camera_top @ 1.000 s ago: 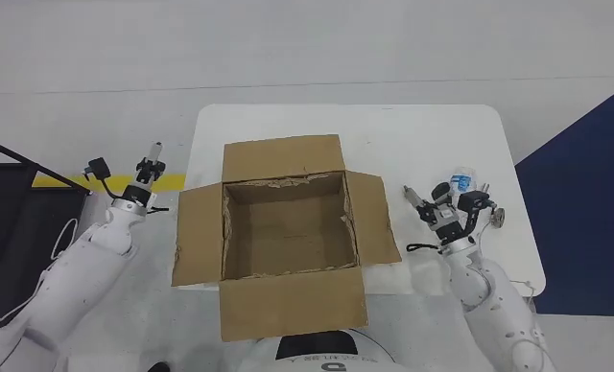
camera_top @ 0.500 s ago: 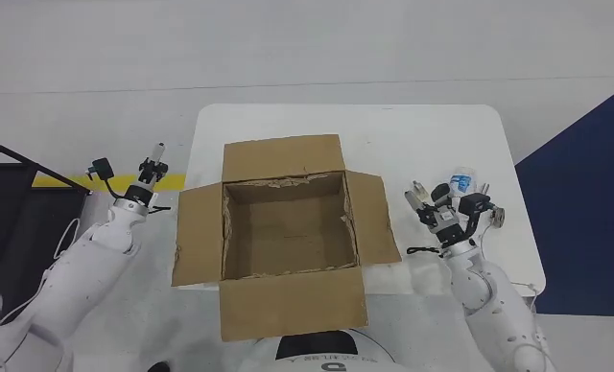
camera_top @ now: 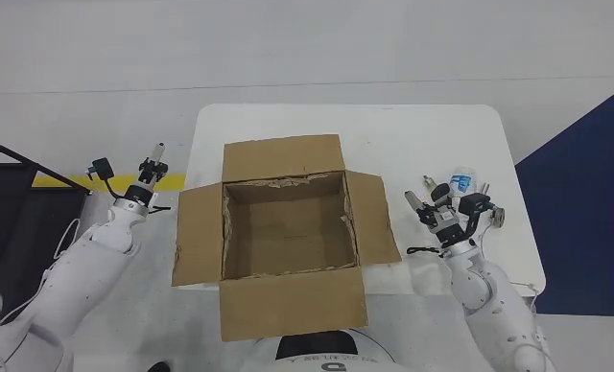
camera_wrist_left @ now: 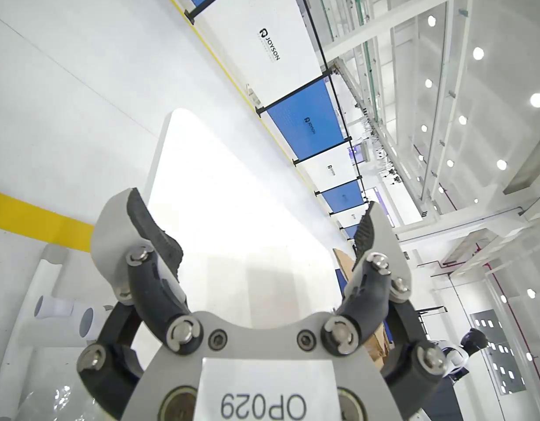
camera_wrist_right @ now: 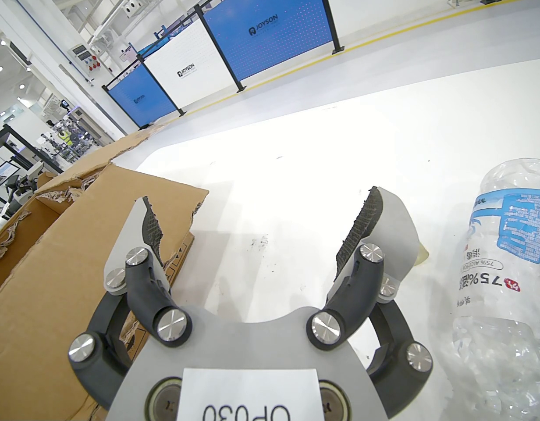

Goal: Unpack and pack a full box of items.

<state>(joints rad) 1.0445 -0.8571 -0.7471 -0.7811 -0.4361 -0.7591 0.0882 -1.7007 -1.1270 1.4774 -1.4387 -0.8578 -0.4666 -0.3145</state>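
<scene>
1. Top view puts the cardboard box (camera_top: pixel 288 305) nearest the robot. Its near flap hangs past the edge of the white surface (camera_top: pixel 422 132). All four flaps are folded outward, and the brown floor inside shows bare from wall to wall.
2. Level with the box on its right side, the right tool (camera_wrist_right: pixel 260 203) hangs over the surface between the right flap and the bottle (camera_wrist_right: pixel 506 265). Its jaws are spread wide with nothing between them.
3. The bottle is clear, crumpled plastic with a blue label. It lies on the surface just beside that tool, outside the box.
4. On the other side, the left tool (camera_wrist_left: pixel 251 203) sits off the surface's left edge, well apart from the box. It is likewise spread wide and carries nothing.
5. My reading is that the unpacking half is finished, since the box holds nothing. Packing has not yet begun, as the bottle, like the smaller items I can find, is outside the box. The right tool looks best placed to take it.
</scene>
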